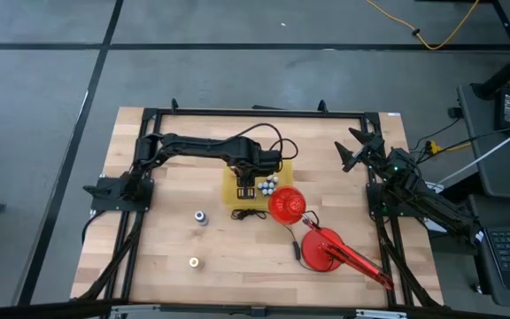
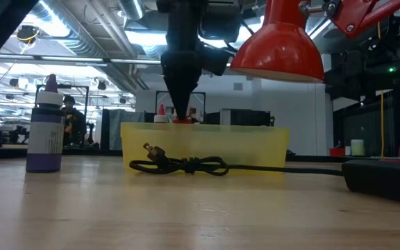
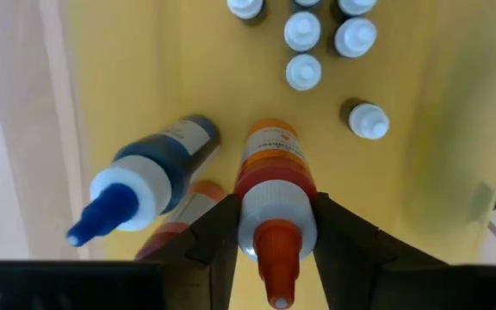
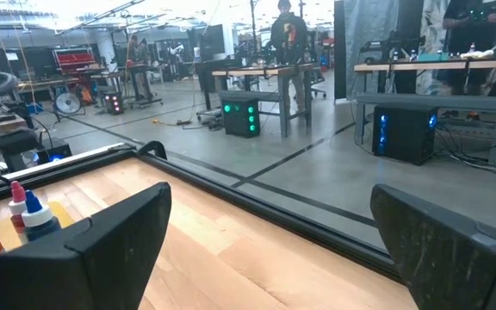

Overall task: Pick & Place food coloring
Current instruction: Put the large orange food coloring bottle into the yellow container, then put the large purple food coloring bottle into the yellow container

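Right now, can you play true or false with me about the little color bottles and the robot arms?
1. The left gripper is open around the orange-topped bottle inside the yellow tray. True.
2. The blue-topped bottle sits right beside the orange-topped one. True.
3. The right gripper is holding a bottle. False: its fingers are open and empty, off at the table's right edge.
4. Every bottle is in the tray. False: a purple bottle and a small yellow-topped bottle stand out on the wooden table.
5. The red lamp is far from the tray. False: its shade sits right beside the tray.
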Robot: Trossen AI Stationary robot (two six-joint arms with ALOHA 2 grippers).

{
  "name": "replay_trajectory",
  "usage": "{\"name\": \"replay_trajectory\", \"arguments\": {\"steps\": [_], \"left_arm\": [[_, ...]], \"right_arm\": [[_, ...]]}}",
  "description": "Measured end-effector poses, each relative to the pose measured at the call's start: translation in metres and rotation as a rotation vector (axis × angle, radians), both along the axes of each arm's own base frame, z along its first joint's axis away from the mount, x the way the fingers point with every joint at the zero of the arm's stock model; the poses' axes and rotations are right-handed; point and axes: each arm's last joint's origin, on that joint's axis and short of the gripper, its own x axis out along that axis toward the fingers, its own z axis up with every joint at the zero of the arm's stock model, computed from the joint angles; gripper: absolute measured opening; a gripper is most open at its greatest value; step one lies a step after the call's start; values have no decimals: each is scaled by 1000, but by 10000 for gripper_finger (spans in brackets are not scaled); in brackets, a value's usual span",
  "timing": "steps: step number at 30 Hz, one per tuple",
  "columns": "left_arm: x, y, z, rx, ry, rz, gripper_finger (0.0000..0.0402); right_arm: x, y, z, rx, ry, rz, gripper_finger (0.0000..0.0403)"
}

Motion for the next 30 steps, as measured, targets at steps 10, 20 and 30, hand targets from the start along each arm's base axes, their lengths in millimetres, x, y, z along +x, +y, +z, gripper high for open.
{"name": "replay_trajectory", "arguments": {"steps": [10, 20, 30], "left_arm": [[-1, 0, 1, 15, 7, 1, 143], [-1, 1, 1, 30, 6, 9, 170], [-15, -3, 33, 74, -71, 95, 206]], "right_arm": [[0, 0, 0, 0, 0, 0, 398], [0, 0, 0, 0, 0, 0, 398], [0, 0, 0, 0, 0, 0, 398]]}}
